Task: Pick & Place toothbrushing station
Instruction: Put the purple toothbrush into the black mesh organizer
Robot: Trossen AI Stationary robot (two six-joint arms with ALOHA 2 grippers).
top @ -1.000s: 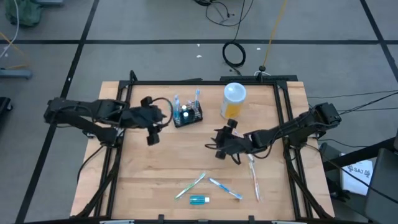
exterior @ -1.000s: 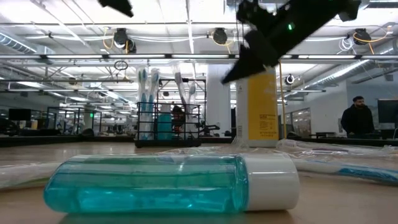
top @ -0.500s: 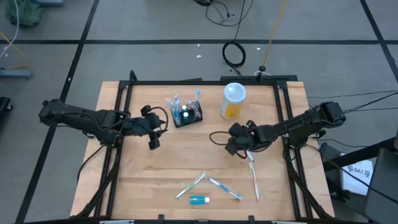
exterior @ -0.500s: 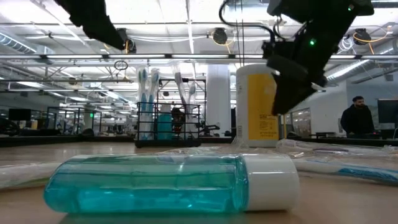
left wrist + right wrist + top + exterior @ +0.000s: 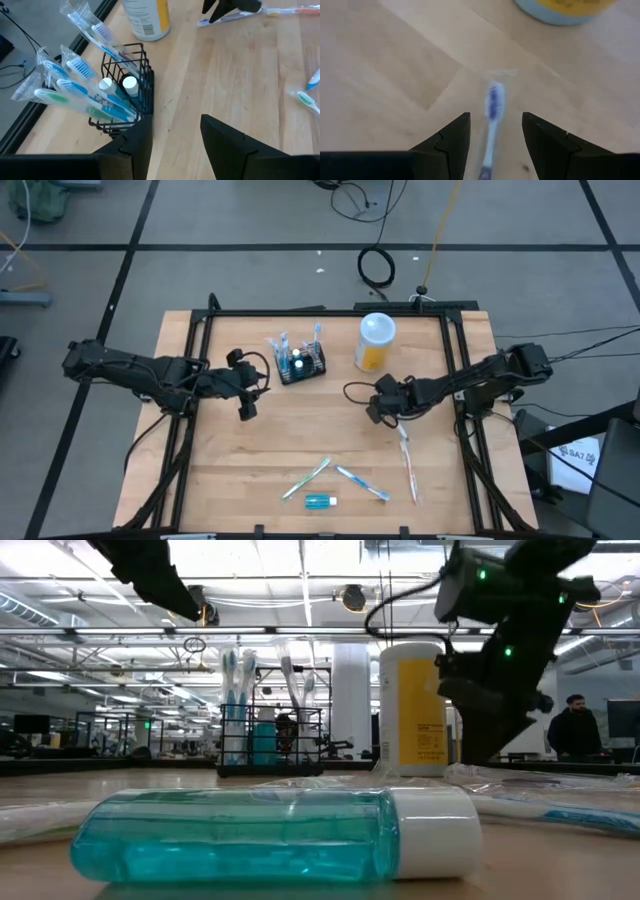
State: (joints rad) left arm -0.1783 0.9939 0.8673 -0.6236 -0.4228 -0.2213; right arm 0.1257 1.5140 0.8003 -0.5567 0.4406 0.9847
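Now the black rack (image 5: 302,364) stands at the far side of the table (image 5: 300,440), full of toothbrushes. Just beside it, the left gripper (image 5: 246,401) is open and empty. Across the table, the right gripper (image 5: 381,412) is open over a wrapped toothbrush (image 5: 491,120).

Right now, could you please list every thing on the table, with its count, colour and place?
toothbrushing station: one, black wire rack with wrapped toothbrushes and small bottles inside, back centre.
container: one, white with a yellow label, white lid, right of the station.
wrapped toothbrushes: three loose, front centre to right; one lies under the right gripper.
small bottle: one, teal, white cap, front edge.
left gripper: jaws open, empty, left of the station.
right gripper: jaws open, above a toothbrush.
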